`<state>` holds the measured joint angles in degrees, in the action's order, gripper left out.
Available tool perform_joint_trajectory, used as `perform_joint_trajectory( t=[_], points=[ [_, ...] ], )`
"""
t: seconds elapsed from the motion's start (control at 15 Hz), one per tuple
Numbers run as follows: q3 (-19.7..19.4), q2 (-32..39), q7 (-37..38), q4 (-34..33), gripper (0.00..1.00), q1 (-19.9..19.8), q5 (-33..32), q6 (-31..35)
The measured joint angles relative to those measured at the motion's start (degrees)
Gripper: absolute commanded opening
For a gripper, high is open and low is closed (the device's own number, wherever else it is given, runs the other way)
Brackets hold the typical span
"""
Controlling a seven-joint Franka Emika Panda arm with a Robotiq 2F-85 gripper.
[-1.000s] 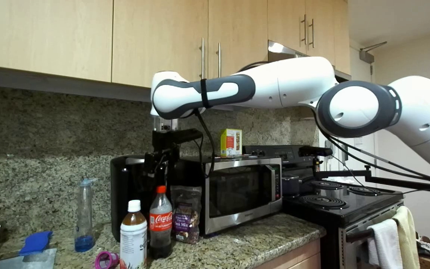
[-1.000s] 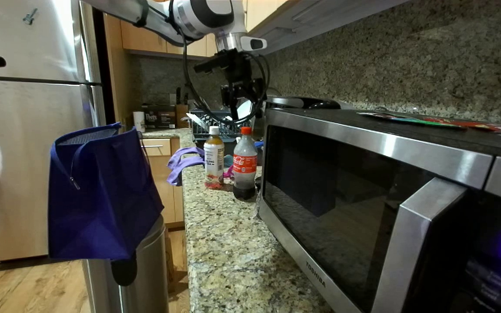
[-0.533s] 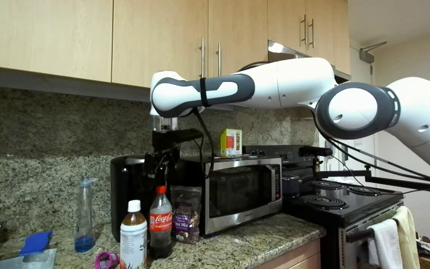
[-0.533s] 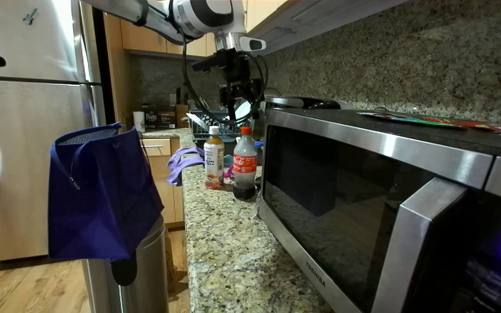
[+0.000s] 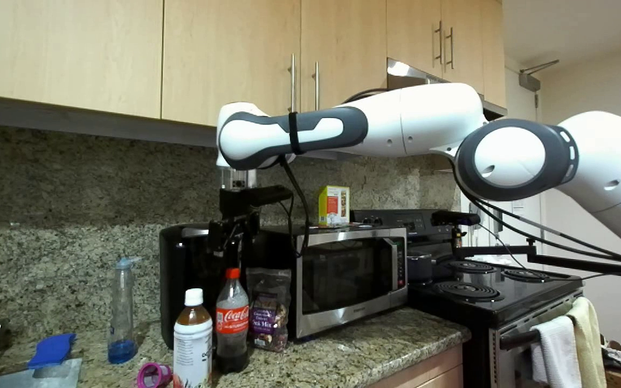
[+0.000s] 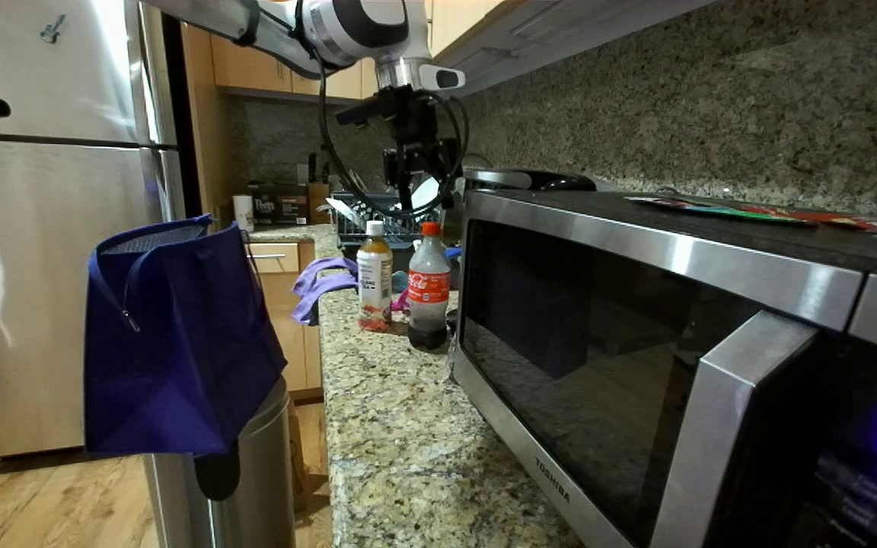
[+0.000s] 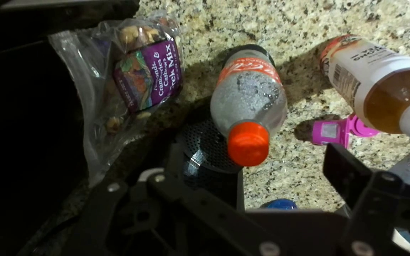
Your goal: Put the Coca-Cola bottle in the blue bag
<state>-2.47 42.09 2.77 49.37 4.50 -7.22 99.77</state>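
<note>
Red cap (image 6: 430, 228) up, long axis vertical: one cola bottle (image 6: 429, 288) on counter (image 6: 385, 441). One blue bag (image 6: 172, 350), well apart. One gripper (image 7: 256, 154), jaws parted, seemingly just above.

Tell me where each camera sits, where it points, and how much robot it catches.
An exterior view: before the counter, facing the backsplash, stove at right; the arm spans from centre to right edge.
An exterior view: close by the microwave, looking along the counter, blue bag at left; the arm shows at the top.
Wrist view: on the arm, looking down at the Coca-Cola bottle; the jaws, spread apart, show along the bottom.
Both exterior views share the arm, microwave and Coca-Cola bottle.
</note>
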Motion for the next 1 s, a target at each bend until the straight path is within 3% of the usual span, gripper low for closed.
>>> perform_joint_trajectory(
  t=[0.33,1.0],
  points=[
    [-0.1,1.0,-1.3,0.0,1.00,-0.6,0.0,-3.0],
    [1.1,3.2,-8.5,0.0,1.00,-2.2,0.5,-2.8]
  ],
)
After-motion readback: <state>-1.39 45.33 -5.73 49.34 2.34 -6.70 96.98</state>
